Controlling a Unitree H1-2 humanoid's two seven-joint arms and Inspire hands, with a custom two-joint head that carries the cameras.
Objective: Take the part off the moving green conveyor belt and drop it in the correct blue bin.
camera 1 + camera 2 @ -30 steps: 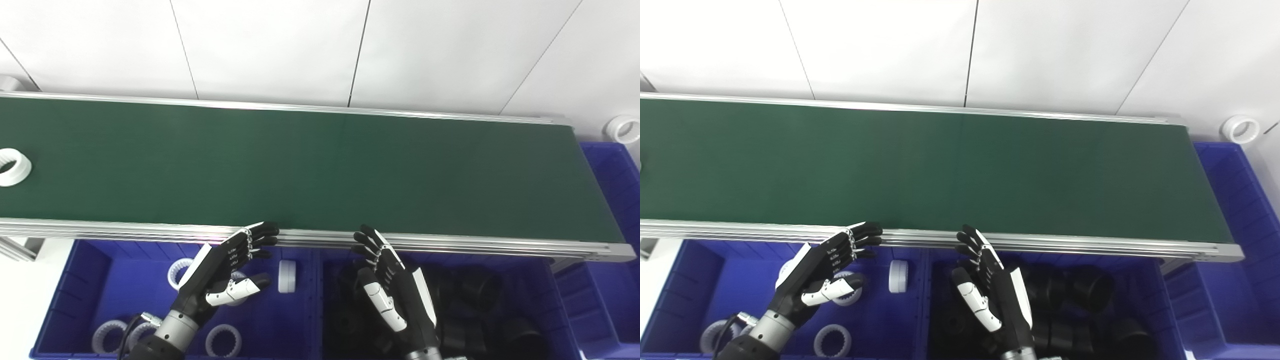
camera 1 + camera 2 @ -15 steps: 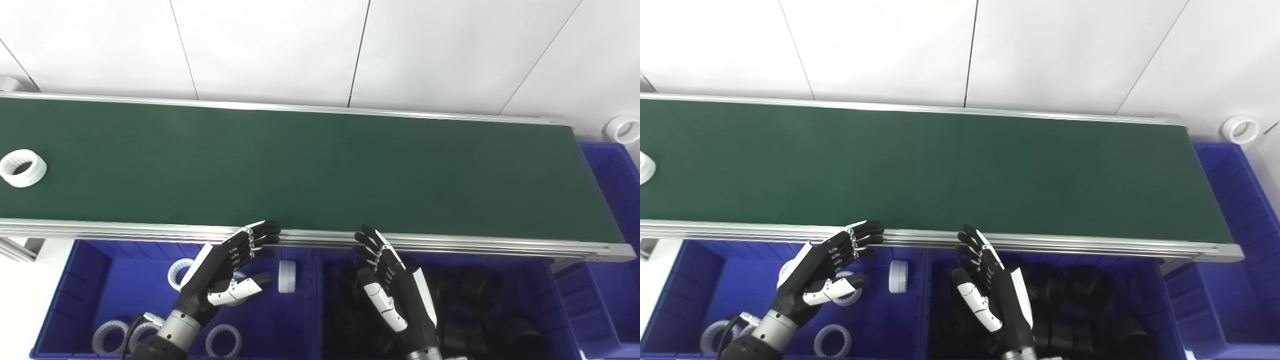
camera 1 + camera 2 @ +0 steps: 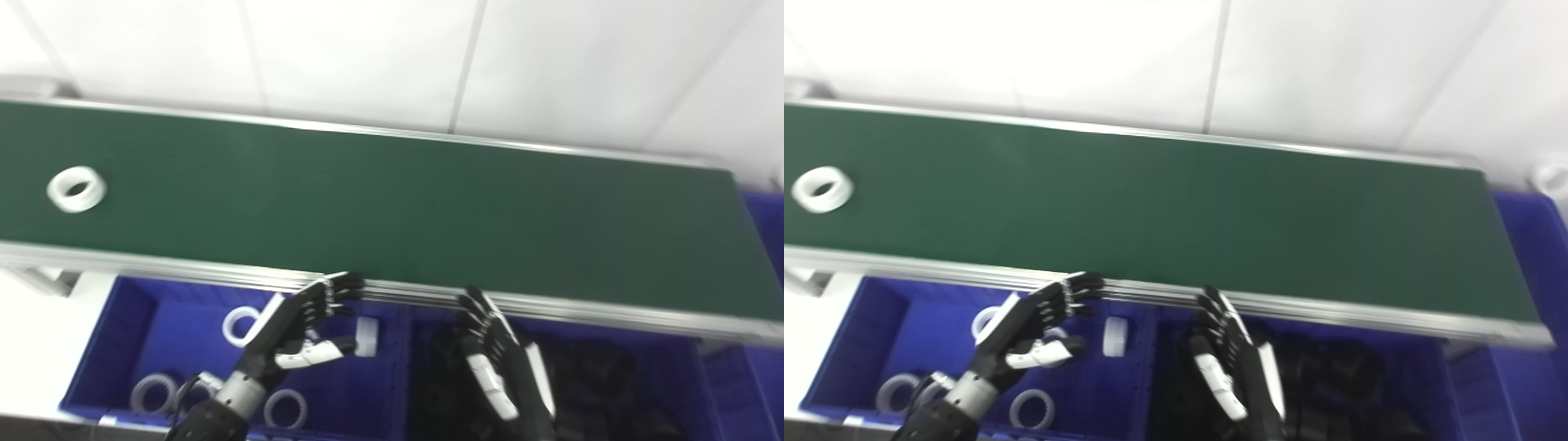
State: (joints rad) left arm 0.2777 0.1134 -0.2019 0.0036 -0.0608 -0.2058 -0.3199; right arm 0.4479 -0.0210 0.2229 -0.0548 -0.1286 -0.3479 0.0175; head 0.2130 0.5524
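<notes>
White ring part, plastic-looking, round with open centre, lay flat on the green conveyor belt near its far left end, well apart from both hands. Belt was matte dark green, flat, edged by ribbed silver metal rails. Frames were blurred, so ring's inner texture could not be told.

Left hand, black with white panels, hovered over the left blue bin, fingers spread and straight, tips at the near rail, thumb out to the side; held nothing. Right hand, same black-and-white shell, was over the right blue bin, fingers apart and extended toward the rail, also empty.

Left bin was glossy blue plastic, holding several white rings lying flat, one white ring standing on edge near the divider. Right bin held dark black cylindrical parts, shapes smeared by blur. Another blue bin sat past the belt's right end. White panelled wall was behind the belt.
</notes>
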